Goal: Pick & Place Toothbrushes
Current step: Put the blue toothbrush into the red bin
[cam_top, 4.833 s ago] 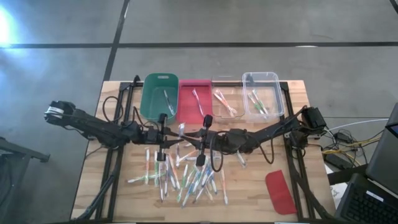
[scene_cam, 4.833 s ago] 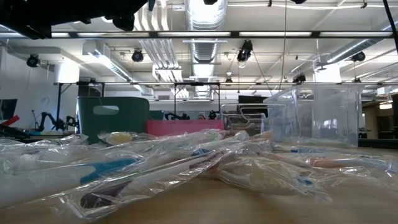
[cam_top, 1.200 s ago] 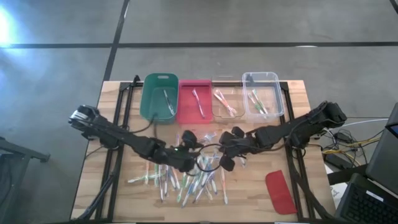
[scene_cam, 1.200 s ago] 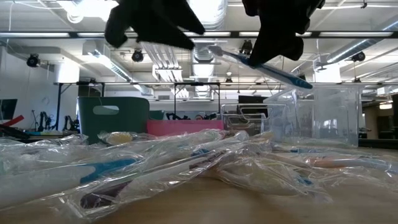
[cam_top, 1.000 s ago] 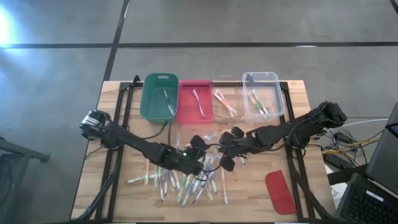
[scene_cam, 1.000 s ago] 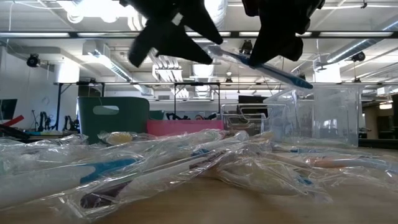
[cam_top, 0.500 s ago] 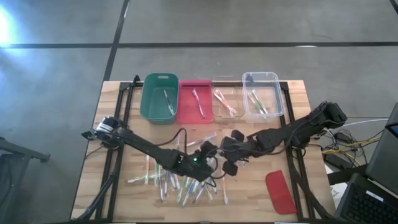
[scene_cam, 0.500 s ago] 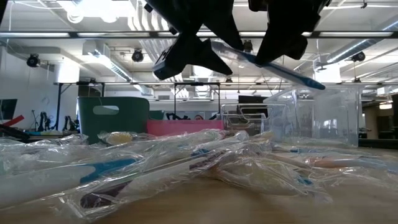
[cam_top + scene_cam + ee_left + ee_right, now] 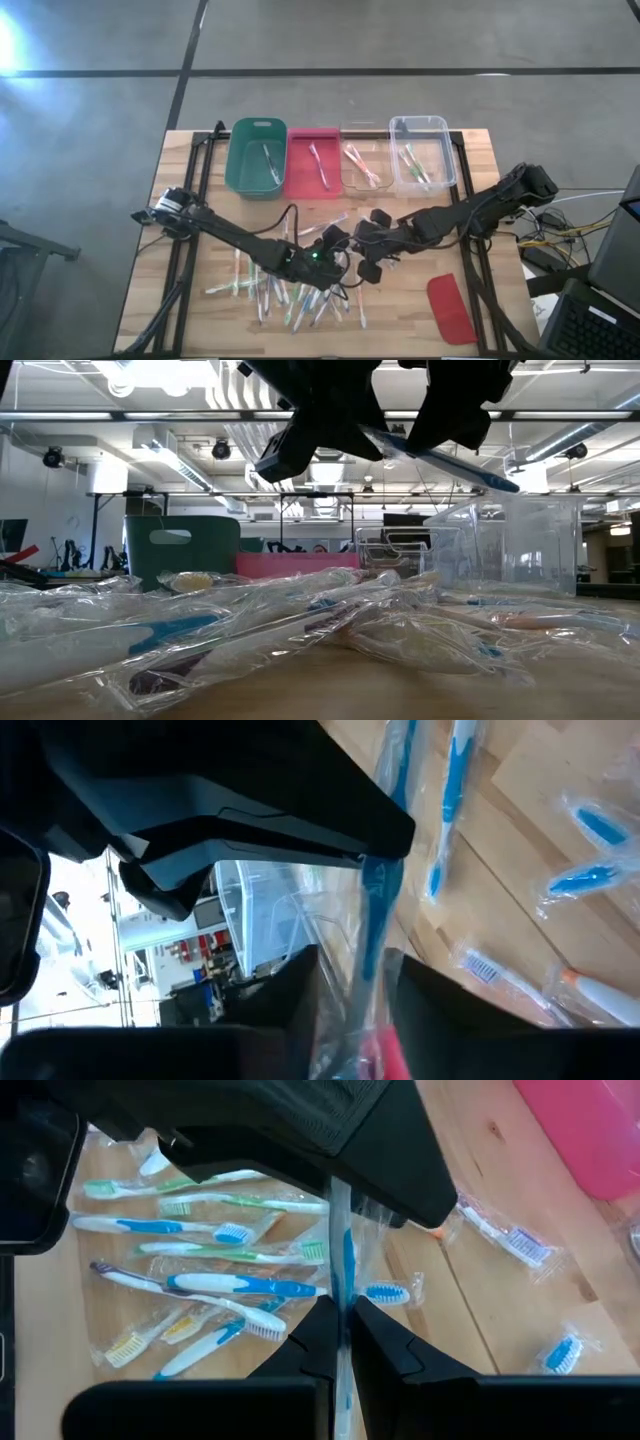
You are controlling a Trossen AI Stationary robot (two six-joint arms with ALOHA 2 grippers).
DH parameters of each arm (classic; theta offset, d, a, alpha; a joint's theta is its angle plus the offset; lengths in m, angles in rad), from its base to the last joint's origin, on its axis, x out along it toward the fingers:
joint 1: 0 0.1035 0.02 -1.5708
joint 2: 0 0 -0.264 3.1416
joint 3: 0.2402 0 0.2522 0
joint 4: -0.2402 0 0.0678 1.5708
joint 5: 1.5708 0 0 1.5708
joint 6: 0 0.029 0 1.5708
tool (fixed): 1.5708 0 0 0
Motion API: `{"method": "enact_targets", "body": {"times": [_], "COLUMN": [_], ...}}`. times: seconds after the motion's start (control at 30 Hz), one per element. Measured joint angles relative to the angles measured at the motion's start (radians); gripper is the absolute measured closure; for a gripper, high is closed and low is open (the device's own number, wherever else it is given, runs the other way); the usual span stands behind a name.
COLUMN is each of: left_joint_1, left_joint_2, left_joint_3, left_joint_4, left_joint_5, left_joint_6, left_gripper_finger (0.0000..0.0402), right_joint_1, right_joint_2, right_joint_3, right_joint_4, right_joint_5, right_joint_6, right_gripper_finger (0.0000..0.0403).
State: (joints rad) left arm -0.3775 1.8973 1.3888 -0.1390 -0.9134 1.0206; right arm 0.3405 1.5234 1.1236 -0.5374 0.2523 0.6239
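Many wrapped toothbrushes (image 9: 300,290) lie in a loose pile on the wooden table. My right gripper (image 9: 362,247) is above the pile, shut on one blue toothbrush (image 9: 455,465) in clear wrap. My left gripper (image 9: 335,245) has come up close to it and is open. In the left wrist view its fingers (image 9: 300,995) stand on either side of the same toothbrush (image 9: 380,890). The right wrist view shows the toothbrush (image 9: 341,1250) running from my right gripper (image 9: 342,1335) toward the left one. My right gripper pinches the wrapped blue toothbrush between its two fingers, around the middle of the handle (image 9: 342,1295). The toothbrush is lifted clear above the pile and tilted, its blue end (image 9: 500,484) lower. My left gripper stands astride the other end; whether it touches the wrap I cannot tell.
Along the far edge stand a green bin (image 9: 255,155), a red bin (image 9: 313,160) and two clear bins (image 9: 365,165) (image 9: 420,150), each with one or a few toothbrushes inside. A flat red lid (image 9: 450,308) lies near the right front. Black frame rails run down both table sides.
My left arm has swung toward the table's right and near edge, bringing its gripper from left of the pile up to my right gripper and around the held toothbrush. My right gripper has moved down and sideways, keeping the toothbrush lifted.
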Motion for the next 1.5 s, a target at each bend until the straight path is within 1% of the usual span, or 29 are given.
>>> {"method": "enact_targets", "body": {"times": [0.13,0.2,0.37,0.43,0.5,0.67,0.8,0.9,1.03,1.1,1.2,1.27,1.3,1.33,1.43,1.47,1.5], "left_joint_1": [-0.001,-0.002,-0.002,-0.002,-0.002,0.001,0.01,0.027,0.077,0.114,0.191,0.256,0.292,0.328,0.424,0.452,0.48], "left_joint_2": [0.0,0.0,0.0,0.0,0.0,-0.002,-0.015,-0.052,-0.135,-0.187,-0.269,-0.324,-0.349,-0.37,-0.416,-0.429,-0.44], "left_joint_3": [-0.002,-0.003,-0.003,-0.003,-0.003,-0.002,-0.002,-0.002,-0.002,-0.002,-0.002,-0.002,-0.002,-0.002,-0.002,-0.002,-0.003], "left_joint_4": [-0.009,-0.012,-0.016,-0.023,-0.031,-0.08,-0.187,-0.311,-0.453,-0.486,-0.518,-0.554,-0.578,-0.599,-0.653,-0.658,-0.659], "left_joint_5": [0.003,0.007,0.006,0.006,0.003,-0.003,0.003,0.071,0.239,0.346,0.543,0.676,0.713,0.717,0.644,0.635,0.647], "left_joint_6": [0.001,-0.001,-0.007,-0.01,-0.013,-0.023,-0.077,-0.172,-0.291,-0.308,-0.293,-0.234,-0.176,-0.103,0.134,0.185,0.211], "left_gripper_finger": [0.0366,0.0387,0.0383,0.0386,0.0389,0.0389,0.0388,0.0389,0.0389,0.0389,0.0389,0.0389,0.0389,0.0388,0.0385,0.0386,0.0388], "right_joint_1": [0.0,0.0,0.0,0.0,-0.001,0.0,0.0,0.0,0.0,0.0,0.0,0.0,0.0,0.0,0.0,0.0,0.0], "right_joint_2": [0.0,0.0,0.0,0.0,0.0,0.001,0.0,-0.001,-0.002,-0.002,-0.003,-0.003,-0.003,-0.003,-0.004,-0.005,-0.005], "right_joint_3": [0.0,0.001,0.001,0.001,0.001,0.0,0.0,0.0,0.0,0.0,0.0,0.0,0.0,0.0,0.0,-0.001,-0.001], "right_joint_4": [-0.001,0.004,0.005,0.007,0.008,-0.012,-0.043,-0.083,-0.135,-0.159,-0.198,-0.238,-0.257,-0.275,-0.316,-0.33,-0.343], "right_joint_5": [0.0,0.001,0.004,0.006,0.011,0.011,0.001,-0.003,-0.003,-0.001,0.008,0.009,0.011,0.012,0.016,0.016,0.017], "right_joint_6": [0.001,0.004,0.005,0.022,0.035,0.047,0.056,0.07,0.095,0.113,0.144,0.175,0.189,0.201,0.235,0.243,0.247], "right_gripper_finger": [0.039,0.039,0.0389,0.0382,0.0368,0.0318,0.028,0.0258,0.0238,0.0233,0.0229,0.0233,0.0236,0.024,0.0254,0.0258,0.0263]}}
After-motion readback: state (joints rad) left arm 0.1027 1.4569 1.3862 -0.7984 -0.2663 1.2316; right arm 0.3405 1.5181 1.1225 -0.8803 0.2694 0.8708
